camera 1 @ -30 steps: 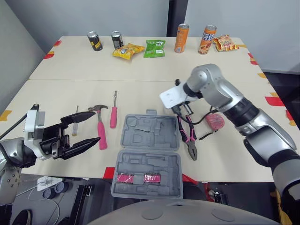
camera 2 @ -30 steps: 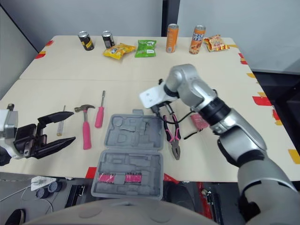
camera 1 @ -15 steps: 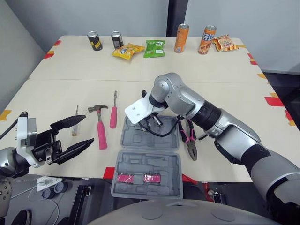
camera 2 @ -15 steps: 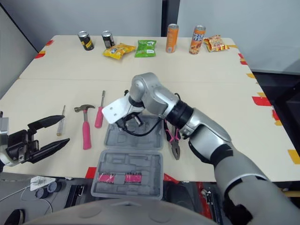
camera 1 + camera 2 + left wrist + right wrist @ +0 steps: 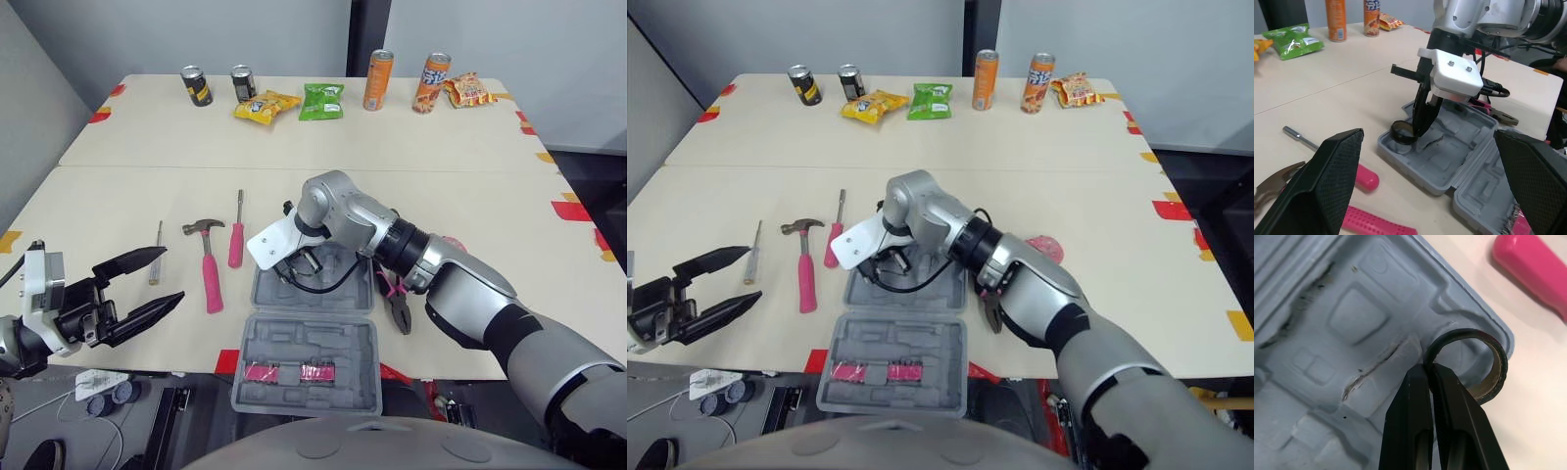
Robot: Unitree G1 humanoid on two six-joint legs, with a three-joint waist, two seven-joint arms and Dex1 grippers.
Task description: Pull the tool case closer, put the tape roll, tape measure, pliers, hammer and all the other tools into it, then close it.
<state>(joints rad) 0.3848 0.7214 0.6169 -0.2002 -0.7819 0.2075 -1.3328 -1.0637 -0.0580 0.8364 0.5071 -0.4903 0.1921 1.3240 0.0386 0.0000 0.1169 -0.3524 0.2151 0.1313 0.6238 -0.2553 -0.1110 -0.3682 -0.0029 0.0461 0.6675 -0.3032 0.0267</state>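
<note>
One tape roll (image 5: 1501,363) in right gripper (image 5: 1428,368)

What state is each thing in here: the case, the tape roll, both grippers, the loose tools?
Tool case: open, lying flat.
Tape roll: hole facing up, pinched at the case's far corner.
Right gripper: shut on the tape roll.
Left gripper: open, empty.
Hammer: lying flat, outside the case.
Pliers: lying flat beside the case.
Pink screwdriver: lying flat, outside the case.

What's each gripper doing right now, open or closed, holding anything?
Left gripper: open, empty.
Right gripper: shut on the tape roll, pinching its wall at a corner of the tool case.
</note>
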